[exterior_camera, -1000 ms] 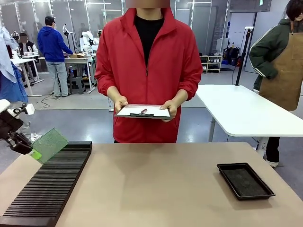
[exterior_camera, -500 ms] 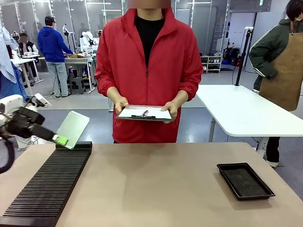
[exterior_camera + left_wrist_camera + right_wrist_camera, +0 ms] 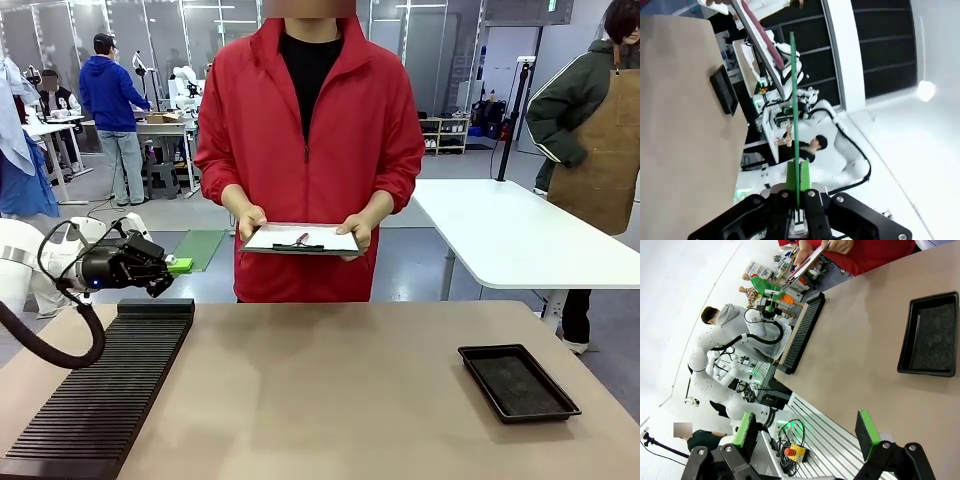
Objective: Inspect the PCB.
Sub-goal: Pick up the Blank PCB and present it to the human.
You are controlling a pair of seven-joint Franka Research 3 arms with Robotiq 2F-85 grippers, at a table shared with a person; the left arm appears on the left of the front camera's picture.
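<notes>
Clamps 1 edge of the thin green rectangular PCB [image 3: 200, 248] in the black left gripper [image 3: 178, 266], holding it nearly level in the air near the far end of the long black ribbed rack [image 3: 100, 390]. Holds the 2 fingers [image 3: 745, 429] of the right gripper [image 3: 805, 435] wide apart, nothing between, facing the shallow black rectangular tray [image 3: 929, 335] on the tan table [image 3: 855, 355].

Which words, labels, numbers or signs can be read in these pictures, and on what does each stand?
None can be read.
The clipboard shows no legible print.
Neither does the PCB, held by the left gripper.
A small green sign high in the background is too small to read.
</notes>
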